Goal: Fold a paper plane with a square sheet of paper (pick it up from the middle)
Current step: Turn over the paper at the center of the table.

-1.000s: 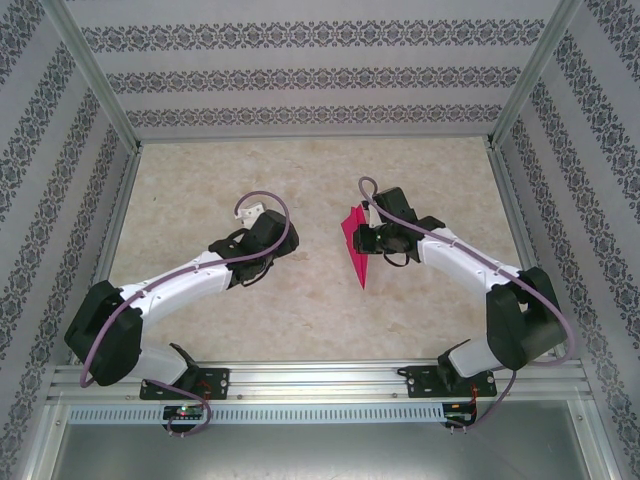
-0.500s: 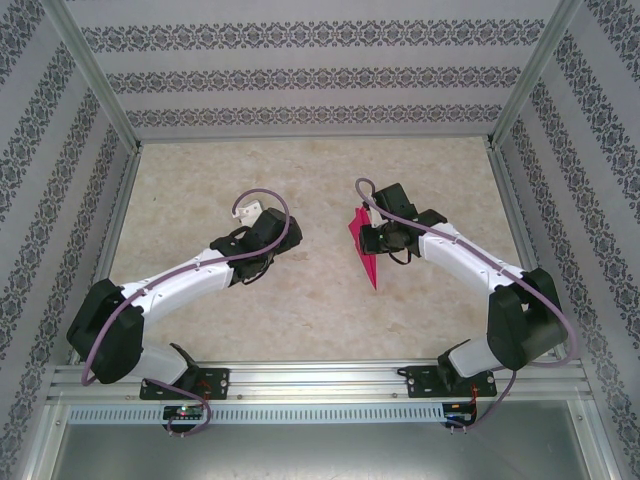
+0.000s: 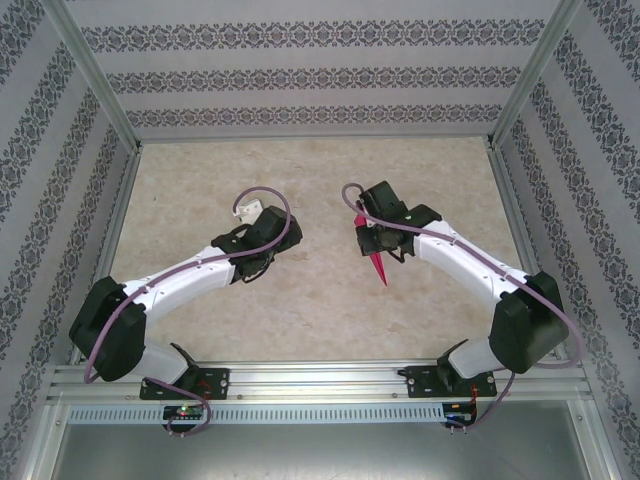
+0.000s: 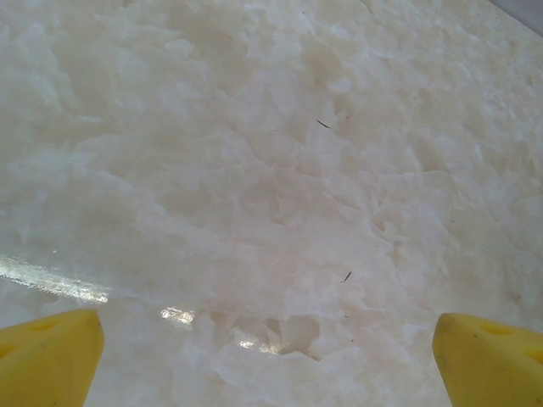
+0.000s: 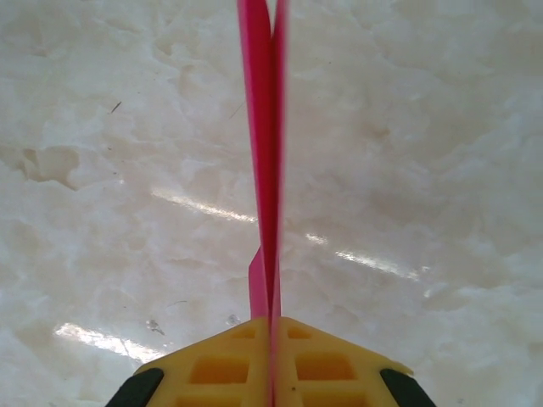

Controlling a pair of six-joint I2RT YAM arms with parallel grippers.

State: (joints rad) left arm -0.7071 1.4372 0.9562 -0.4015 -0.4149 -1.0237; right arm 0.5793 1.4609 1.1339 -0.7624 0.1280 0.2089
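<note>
Bottom centre of its wrist view, your right gripper (image 5: 273, 329) pinches the paper plane (image 5: 268, 153) by its crease. The left gripper (image 4: 270, 360) gapes empty. Probably best to lower the plane flat before letting go.

I see pale marbled tabletop (image 3: 300, 320), glossy, glare streaks close up. Wallpapered walls (image 3: 320, 75), dark ornamental bands, on three sides. Aluminium frame posts (image 3: 98, 85) at corners; slotted rail (image 3: 320, 378) along near edge.

The left arm (image 3: 180, 280) reaches forward and inward from its base, and the left gripper (image 4: 270, 360) is spread wide, its yellow fingertips (image 4: 47, 356) far apart. The right arm (image 3: 465, 265) bends inward at the elbow, with the right gripper (image 5: 273, 343) pinched tight on the paper plane (image 5: 270, 127).
</note>
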